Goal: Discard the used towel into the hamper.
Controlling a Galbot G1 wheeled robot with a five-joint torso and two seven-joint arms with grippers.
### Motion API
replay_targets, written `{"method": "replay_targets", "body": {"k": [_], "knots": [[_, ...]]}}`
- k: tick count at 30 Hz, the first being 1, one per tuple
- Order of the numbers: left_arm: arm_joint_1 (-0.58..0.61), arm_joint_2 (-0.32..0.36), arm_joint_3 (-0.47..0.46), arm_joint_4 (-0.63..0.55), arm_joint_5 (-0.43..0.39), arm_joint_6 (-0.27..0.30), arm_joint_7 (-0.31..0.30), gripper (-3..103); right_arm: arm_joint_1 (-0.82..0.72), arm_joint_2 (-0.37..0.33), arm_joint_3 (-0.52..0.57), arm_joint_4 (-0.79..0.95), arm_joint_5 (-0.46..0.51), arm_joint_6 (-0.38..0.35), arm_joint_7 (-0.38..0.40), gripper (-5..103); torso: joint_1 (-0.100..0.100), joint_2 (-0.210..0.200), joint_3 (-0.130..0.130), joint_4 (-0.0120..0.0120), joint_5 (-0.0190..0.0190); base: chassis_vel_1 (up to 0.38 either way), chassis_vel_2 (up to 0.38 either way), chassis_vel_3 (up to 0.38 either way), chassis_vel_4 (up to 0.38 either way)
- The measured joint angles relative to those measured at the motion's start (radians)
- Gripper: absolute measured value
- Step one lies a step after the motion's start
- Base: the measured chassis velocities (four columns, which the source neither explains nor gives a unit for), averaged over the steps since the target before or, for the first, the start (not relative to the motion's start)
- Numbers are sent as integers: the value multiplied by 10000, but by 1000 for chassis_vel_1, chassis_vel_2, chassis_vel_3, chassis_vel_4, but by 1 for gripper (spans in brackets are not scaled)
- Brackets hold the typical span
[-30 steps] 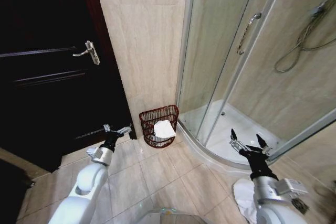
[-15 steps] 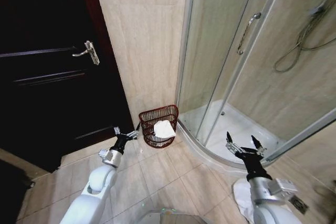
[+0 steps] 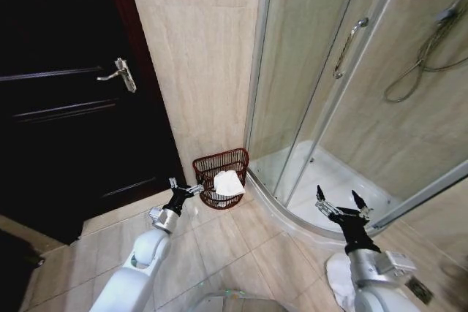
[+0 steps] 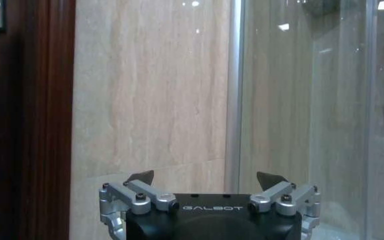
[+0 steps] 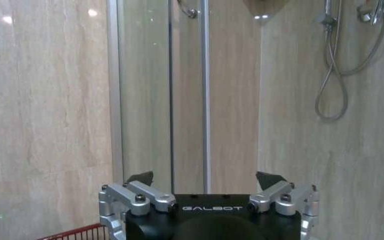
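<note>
The hamper [image 3: 212, 162], a dark red-brown wire basket, stands on the floor against the tiled wall beside the shower's corner. A white towel [image 3: 229, 182] lies inside it, draped toward its right side. My left gripper [image 3: 185, 188] hovers open just left of the hamper, nothing between its fingers. My right gripper [image 3: 338, 202] stands open over the shower's curved threshold, well right of the hamper, also empty. In the right wrist view the hamper's rim [image 5: 72, 233] peeks in beside the open right gripper [image 5: 205, 178]. The left wrist view has the open left gripper [image 4: 205, 177] facing the wall.
A dark wooden door [image 3: 66, 107] with a metal handle [image 3: 121, 72] stands to the left. The glass shower enclosure [image 3: 329, 93] with its raised curved base [image 3: 292, 213] fills the right. Another white cloth [image 3: 338, 277] lies on the floor by my right arm.
My left gripper has moved right, closer to the hamper. The right gripper has barely shifted. The towel lies in the hamper throughout.
</note>
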Motion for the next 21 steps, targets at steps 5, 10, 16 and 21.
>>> {"method": "replay_targets", "body": {"k": [5,10,16,21], "knots": [[-61,-49,87,-3,42,18,-38,100,-53,0,-118,31,-101,63,0,100,0,0,-1,1,0,0,0,0,0],[-167,-17,97,58,19,18,-42,100,5,0,-183,34,-202,82,63,100,-1,0,-1,1,0,0,0,0,0],[-304,67,333,190,159,346,40,100,-73,0,-87,-4,-116,-3,335,100,0,0,0,0,-1,0,0,0,0],[-217,-139,368,361,581,281,563,100,-162,0,-147,-449,-110,-7,398,100,0,0,-1,-1,-1,0,0,0,0]]}}
